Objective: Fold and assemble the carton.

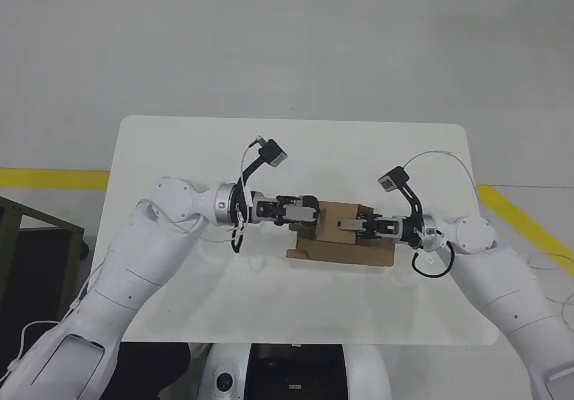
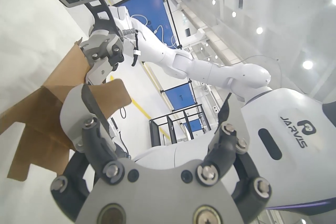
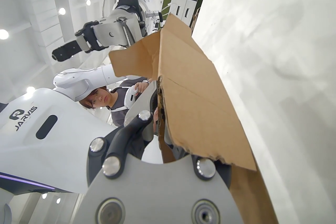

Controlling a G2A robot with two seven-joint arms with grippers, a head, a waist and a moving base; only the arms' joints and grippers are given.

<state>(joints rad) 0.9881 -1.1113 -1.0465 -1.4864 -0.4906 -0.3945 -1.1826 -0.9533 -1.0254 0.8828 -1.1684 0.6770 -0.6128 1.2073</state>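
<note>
A brown carton (image 1: pixel 339 240) lies partly unfolded in the middle of the white table (image 1: pixel 207 290), its flaps standing up. My left gripper (image 1: pixel 309 210) is at the carton's left end. In the left wrist view it (image 2: pixel 157 93) is wide open, with one finger (image 2: pixel 90 104) resting against a raised flap (image 2: pixel 113 96) and the other finger (image 2: pixel 227 109) in free air. My right gripper (image 1: pixel 353 226) is at the carton's right side, shut on a wall of the carton (image 3: pixel 189 93). One of its fingers (image 3: pixel 155 101) shows on the inner face, and the other is hidden behind the cardboard.
The carton sits well inside the table edges, with bare tabletop on all sides. A dark green rack (image 1: pixel 7 250) stands on the floor left of the table. Yellow floor tape (image 1: pixel 527 215) runs past the table's right side.
</note>
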